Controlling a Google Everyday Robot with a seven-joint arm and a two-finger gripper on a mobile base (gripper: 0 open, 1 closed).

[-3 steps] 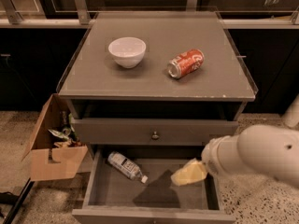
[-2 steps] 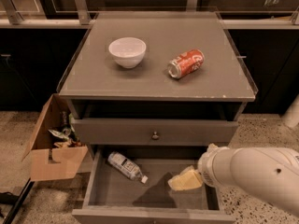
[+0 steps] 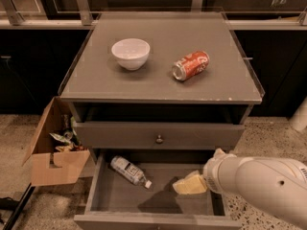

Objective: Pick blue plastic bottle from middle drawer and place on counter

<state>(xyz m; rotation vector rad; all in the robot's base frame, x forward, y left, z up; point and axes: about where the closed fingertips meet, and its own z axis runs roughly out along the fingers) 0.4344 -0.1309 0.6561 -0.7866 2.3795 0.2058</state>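
Note:
The blue plastic bottle [image 3: 127, 170] lies on its side at the back left of the open middle drawer [image 3: 117, 198], cap pointing right and toward the front. My gripper [image 3: 190, 183] hangs over the drawer's right half, a short way right of the bottle and apart from it. My white arm comes in from the lower right. The counter [image 3: 158, 83] is the grey cabinet top above.
A white bowl [image 3: 130, 53] and a red soda can [image 3: 190, 65] lying on its side sit on the counter. A closed drawer front with a small knob [image 3: 159, 139] is above the open drawer. An open cardboard box [image 3: 52, 153] with litter stands on the floor at the left.
My arm has stayed in nearly the same place over the open drawer, with the gripper no closer to the bottle. The bottle, can and bowl have not moved.

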